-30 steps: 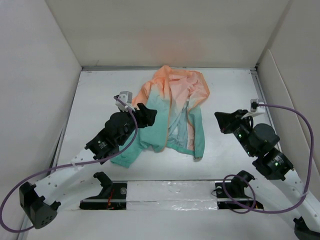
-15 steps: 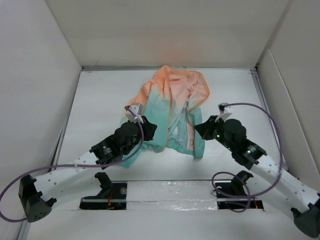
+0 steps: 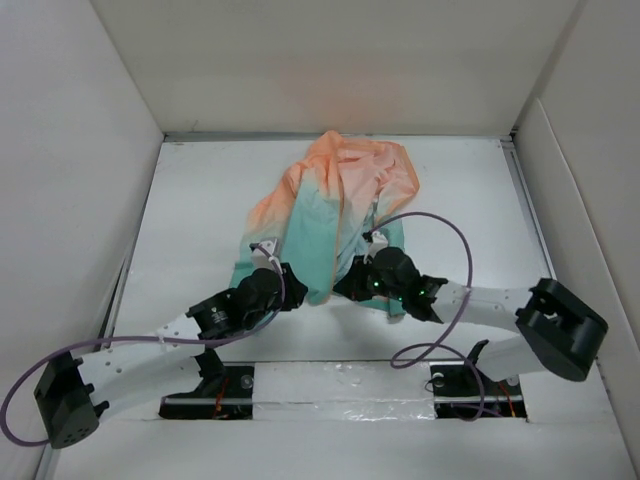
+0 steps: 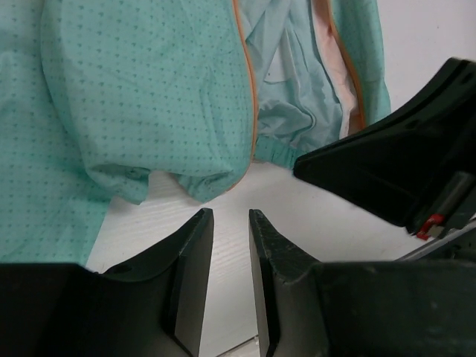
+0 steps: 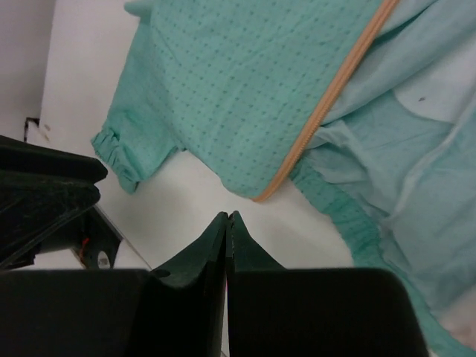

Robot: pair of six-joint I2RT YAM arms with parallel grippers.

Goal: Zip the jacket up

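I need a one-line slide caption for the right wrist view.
Right gripper, shut and empty, pointing at the jacket hem corner where the orange zipper ends.

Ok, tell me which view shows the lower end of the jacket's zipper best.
Right wrist: the orange zipper runs close and sharp down to its end at the hem. Left wrist shows only a thin orange edge line. Top external shows the whole jacket, but the zipper end is too small.
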